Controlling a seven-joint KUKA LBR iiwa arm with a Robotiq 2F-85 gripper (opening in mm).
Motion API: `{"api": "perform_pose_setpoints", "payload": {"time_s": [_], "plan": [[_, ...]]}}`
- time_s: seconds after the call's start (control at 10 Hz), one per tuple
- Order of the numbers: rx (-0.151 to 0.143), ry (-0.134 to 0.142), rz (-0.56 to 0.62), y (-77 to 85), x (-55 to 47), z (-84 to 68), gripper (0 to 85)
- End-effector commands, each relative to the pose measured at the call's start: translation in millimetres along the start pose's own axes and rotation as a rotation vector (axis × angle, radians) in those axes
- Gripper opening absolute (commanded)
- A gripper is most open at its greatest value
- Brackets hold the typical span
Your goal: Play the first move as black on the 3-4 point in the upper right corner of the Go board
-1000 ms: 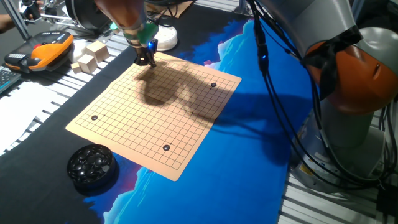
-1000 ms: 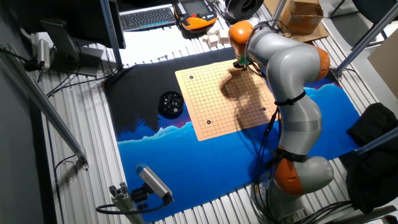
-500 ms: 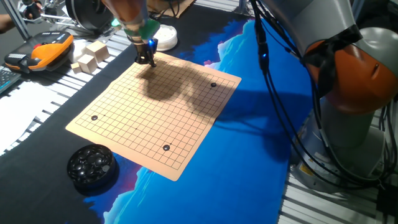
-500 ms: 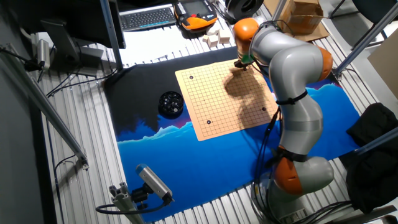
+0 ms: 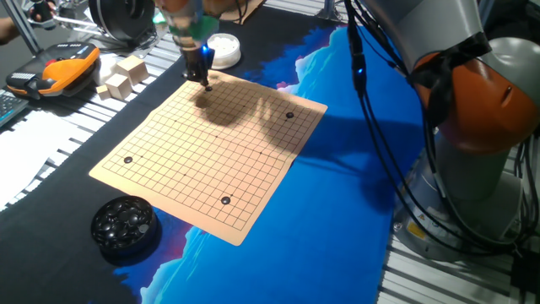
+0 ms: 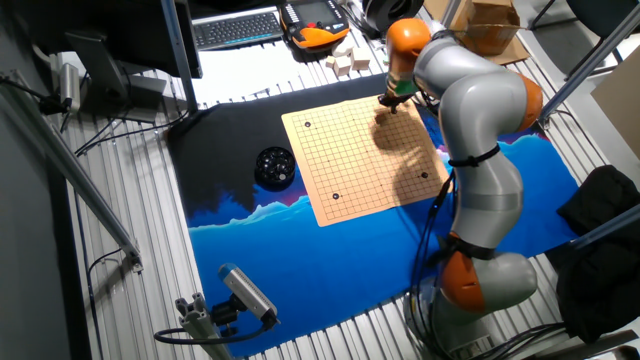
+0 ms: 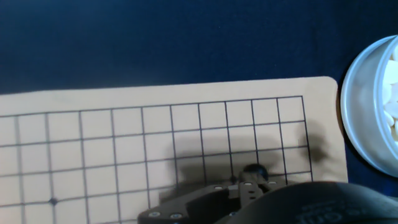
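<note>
Black stone (image 7: 254,170) sits right at the gripper's (image 7: 249,182) fingertips in the hand view, low on the wooden Go board (image 7: 93,124) near one corner. It lies directly ahead of the fingers, touching or all but touching them, on or very close to a grid crossing a few lines in from the corner's two edges. Only the top of the stone shows above the dark gripper body, so I cannot tell whether the fingers clasp it or are parted around it. Being round, the stone has no long axis to line up.

From one fixed view the gripper (image 5: 201,78) stands upright over the far corner of the Go board (image 5: 211,152), its tips down at the surface, with the bowl of white stones (image 5: 221,49) just beyond it off the board's edge. In the hand view that same bowl (image 7: 367,106) lies to the right of the gripper, past the board's rounded corner. The other fixed view shows the gripper (image 6: 392,100) at the same corner of the board (image 6: 360,160).

The bowl of black stones (image 5: 125,225) stands well apart from the gripper, off the opposite end of the board.

My judgement: the stone is at or nearly at its target crossing, so what matters next is a straight lift without nudging it sideways.
</note>
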State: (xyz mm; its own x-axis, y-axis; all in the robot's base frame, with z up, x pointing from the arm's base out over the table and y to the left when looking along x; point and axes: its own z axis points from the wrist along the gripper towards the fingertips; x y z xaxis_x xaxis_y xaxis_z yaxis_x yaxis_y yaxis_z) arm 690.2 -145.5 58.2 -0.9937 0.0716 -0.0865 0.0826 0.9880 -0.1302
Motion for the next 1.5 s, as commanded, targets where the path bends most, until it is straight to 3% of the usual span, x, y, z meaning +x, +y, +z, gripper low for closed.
{"api": "perform_pose_setpoints", "payload": {"time_s": [0.0, 0.3, 0.5, 0.8, 1.0, 1.2, 1.4], "plan": [[-0.013, 0.005, -0.003, -1.9, 0.5, -6.5, 0.0], [-0.040, 0.033, -0.018, -8.9, 3.0, -33.2, 0.0], [-0.037, 0.037, -0.026, -14.3, 2.0, -46.3, 0.0], [-0.060, 0.049, -0.052, -27.0, 0.5, -68.5, 0.0], [-0.054, 0.039, -0.051, -32.5, -3.6, -76.9, 0.0], [-0.079, 0.061, -0.059, -38.3, -8.7, -92.9, 0.0], [-0.080, 0.070, -0.067, -46.0, -14.6, -105.3, 0.0]]}}
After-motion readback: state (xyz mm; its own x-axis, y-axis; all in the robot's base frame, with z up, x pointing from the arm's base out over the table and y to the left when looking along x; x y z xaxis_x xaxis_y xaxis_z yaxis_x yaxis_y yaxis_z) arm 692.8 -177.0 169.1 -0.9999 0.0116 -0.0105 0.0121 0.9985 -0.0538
